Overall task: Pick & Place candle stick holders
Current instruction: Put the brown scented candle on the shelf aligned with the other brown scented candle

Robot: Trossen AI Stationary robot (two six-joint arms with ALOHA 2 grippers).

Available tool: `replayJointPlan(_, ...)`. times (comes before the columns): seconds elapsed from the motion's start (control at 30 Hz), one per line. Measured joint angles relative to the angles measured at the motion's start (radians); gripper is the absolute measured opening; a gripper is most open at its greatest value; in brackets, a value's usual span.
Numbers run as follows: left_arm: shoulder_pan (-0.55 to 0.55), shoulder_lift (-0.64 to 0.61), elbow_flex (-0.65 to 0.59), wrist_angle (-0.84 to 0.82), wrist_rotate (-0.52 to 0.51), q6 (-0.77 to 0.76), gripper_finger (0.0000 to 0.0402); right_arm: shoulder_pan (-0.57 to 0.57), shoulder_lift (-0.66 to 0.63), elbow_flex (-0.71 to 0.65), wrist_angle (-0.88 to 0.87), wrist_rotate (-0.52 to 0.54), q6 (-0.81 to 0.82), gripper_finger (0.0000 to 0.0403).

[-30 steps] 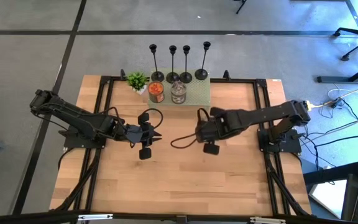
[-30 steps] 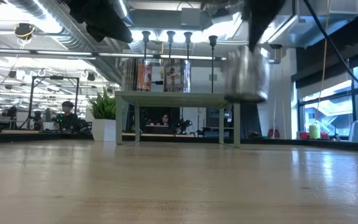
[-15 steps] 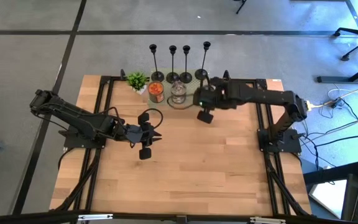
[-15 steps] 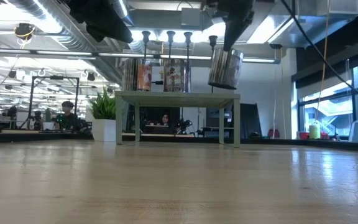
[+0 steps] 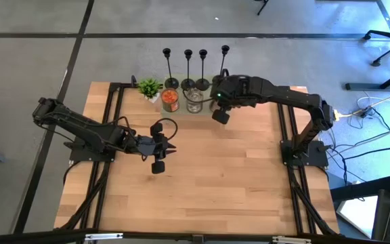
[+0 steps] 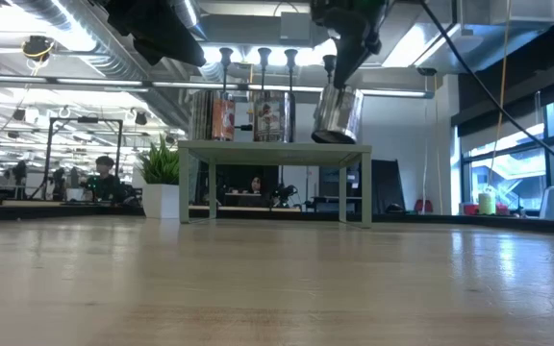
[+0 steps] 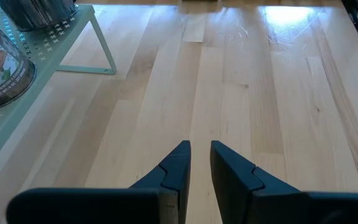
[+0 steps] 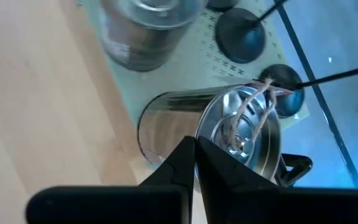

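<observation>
Four slim black candle stick holders (image 5: 188, 68) stand on their disc bases along the far side of a pale green shelf (image 5: 215, 102); their cups show in the low view (image 6: 264, 53) and two bases in the right wrist view (image 8: 240, 34). My right gripper (image 5: 219, 108) is shut on a silver jar (image 6: 337, 113) with twine inside, at the shelf's near right corner, close in front of the rightmost holder. My left gripper (image 7: 201, 149) hovers over the bare table left of centre, open by a narrow gap and empty. My right gripper pinches the silver jar's rim (image 8: 211, 124) at one spot, one finger outside the wall and one inside the mouth, as far as it shows. The fingers come from above, pointing down. The jar hangs tilted below them just over the shelf top; whether it touches the shelf, I cannot tell.
On the shelf stand a jar with orange contents (image 5: 170, 100) and a clear glass jar (image 5: 193, 102). A small green potted plant (image 5: 149, 87) stands left of the shelf. The wooden table (image 5: 202, 190) lies bare toward the near edge.
My right gripper has carried the silver jar from the table's middle toward the far edge, up to the shelf's near right corner. The jar has stayed in its hold, tilted. The move was fast at first and has slowed.
</observation>
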Motion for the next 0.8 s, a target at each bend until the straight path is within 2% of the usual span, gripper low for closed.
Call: replayJointPlan(0.8, 0.000, 0.000, 0.000, 0.000, 0.000, 0.000, 0.0058, -0.036, 0.007, 0.000, 0.008, -0.041, -0.047, 0.0020)
